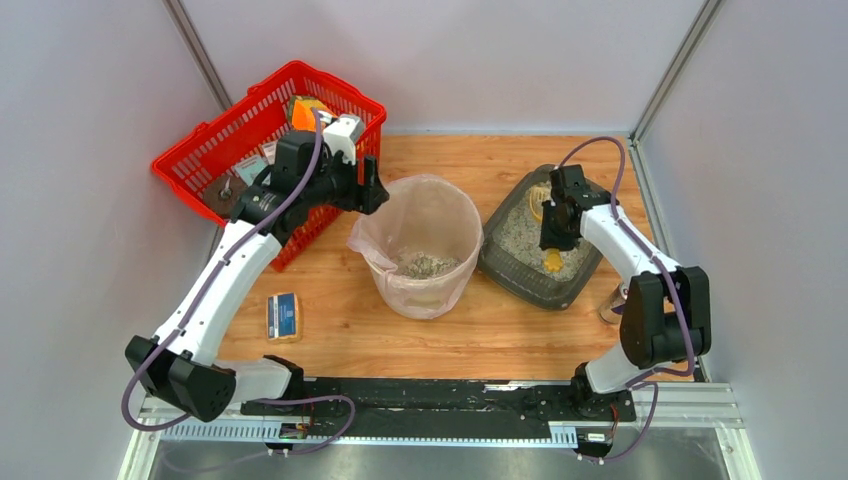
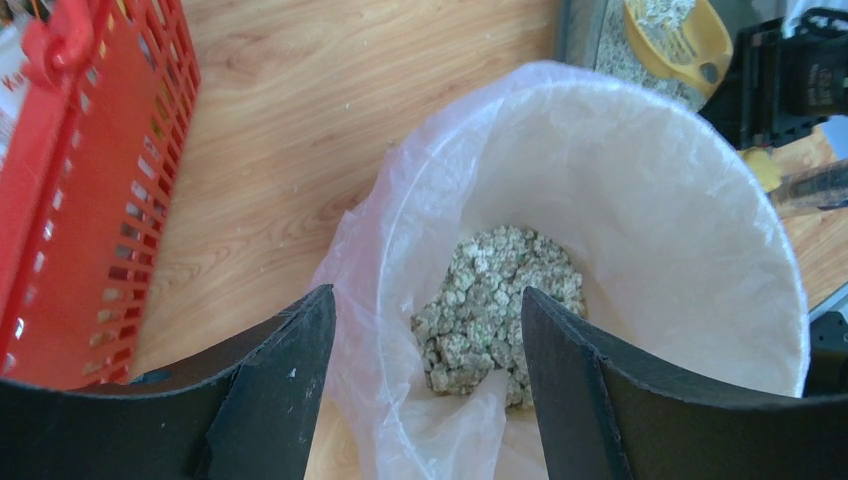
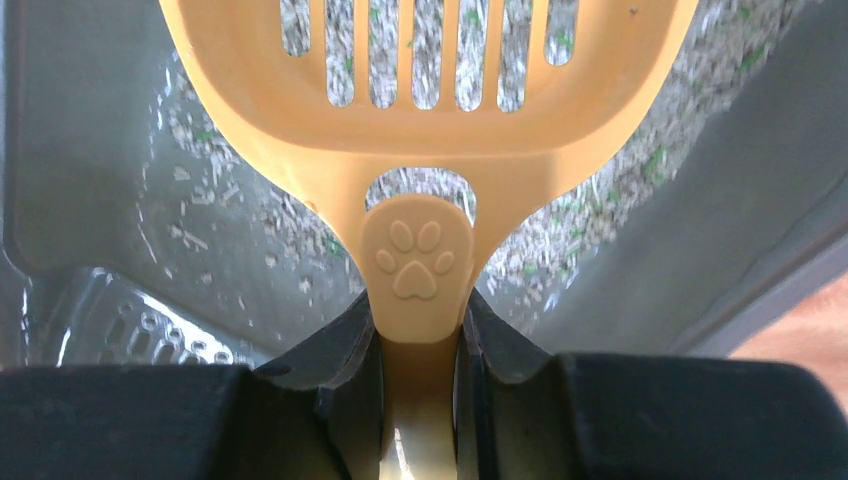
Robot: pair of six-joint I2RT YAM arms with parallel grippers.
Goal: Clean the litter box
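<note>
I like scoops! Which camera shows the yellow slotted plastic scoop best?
The right wrist view: the yellow slotted plastic scoop fills the frame, its paw print is clear, and the right gripper pinches its handle. The top view shows only small yellow bits of it. The left wrist view catches just its head in a corner.

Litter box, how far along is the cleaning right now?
Done: a pile of clumps lies in the bagged bin. In hand: the right gripper is shut on the handle of the yellow scoop, its slotted head over the litter in the litter box; the left gripper hangs open by the bin's rim. Left: whether more clumps remain in the litter cannot be told.
</note>
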